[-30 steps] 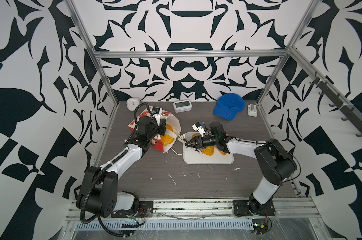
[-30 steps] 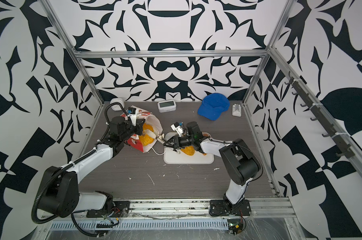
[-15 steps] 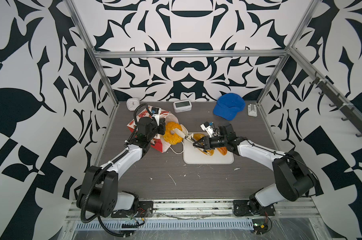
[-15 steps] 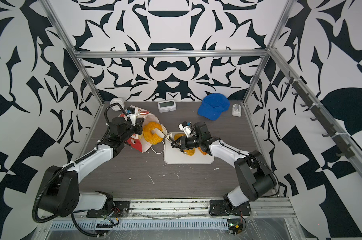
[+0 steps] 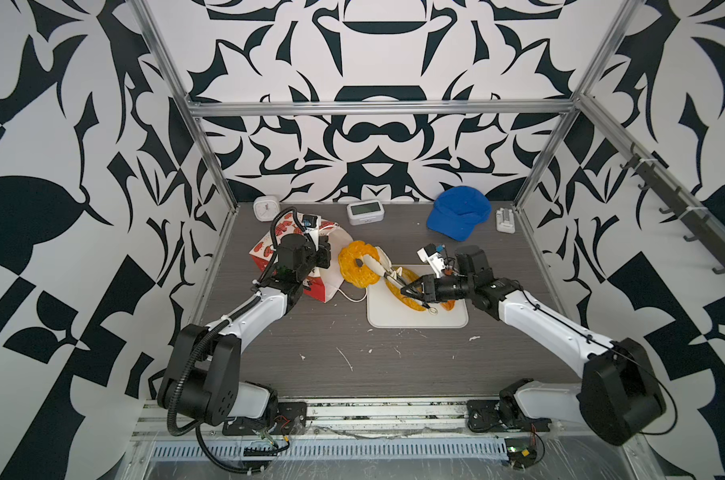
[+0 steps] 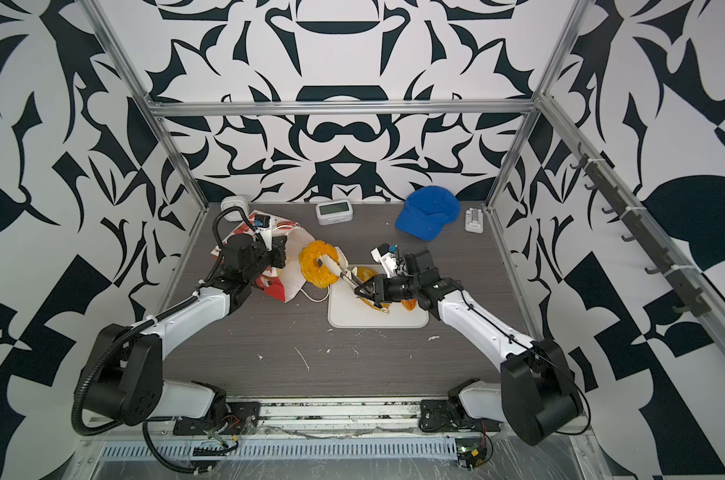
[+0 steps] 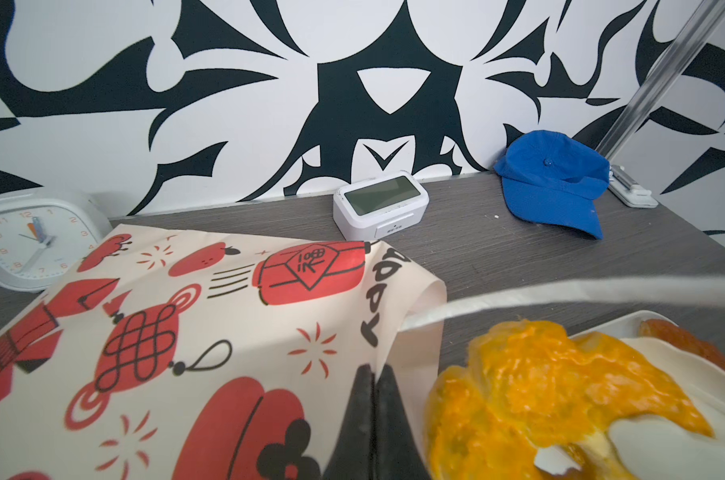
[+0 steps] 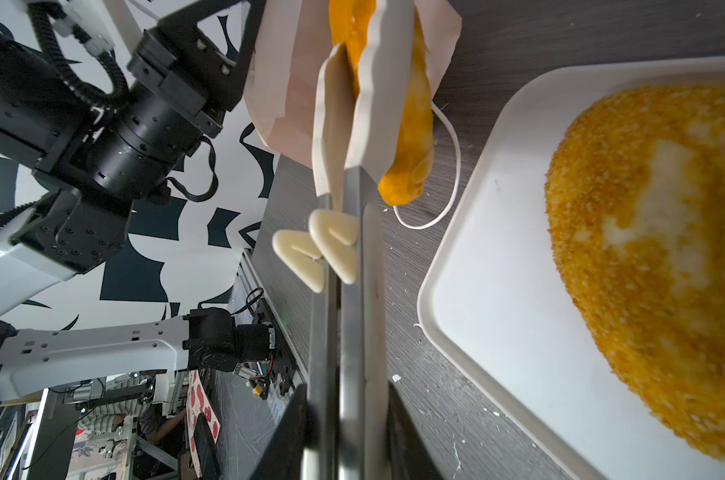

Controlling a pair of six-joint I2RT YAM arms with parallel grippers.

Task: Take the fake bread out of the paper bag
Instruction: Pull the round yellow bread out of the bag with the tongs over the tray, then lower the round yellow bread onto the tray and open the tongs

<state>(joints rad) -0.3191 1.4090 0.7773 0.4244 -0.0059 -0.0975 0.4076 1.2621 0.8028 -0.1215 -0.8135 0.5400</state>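
The red and white paper bag lies on its side at the left, mouth toward the middle. My left gripper is shut on the bag's rim. My right gripper is shut on white-tipped metal tongs. The tongs pinch a big ring of fake bread, which hangs just outside the bag's mouth. An oval loaf and a darker orange piece lie on the white tray, partly hidden by my right gripper.
Along the back wall stand a white analog clock, a digital clock, a blue cap and a small white device. The bag's cord handle trails on the table beside the tray.
The right gripper has drawn back toward the tray, and the tongs have pulled the ring out of the bag's mouth. The left gripper keeps its hold on the rim.
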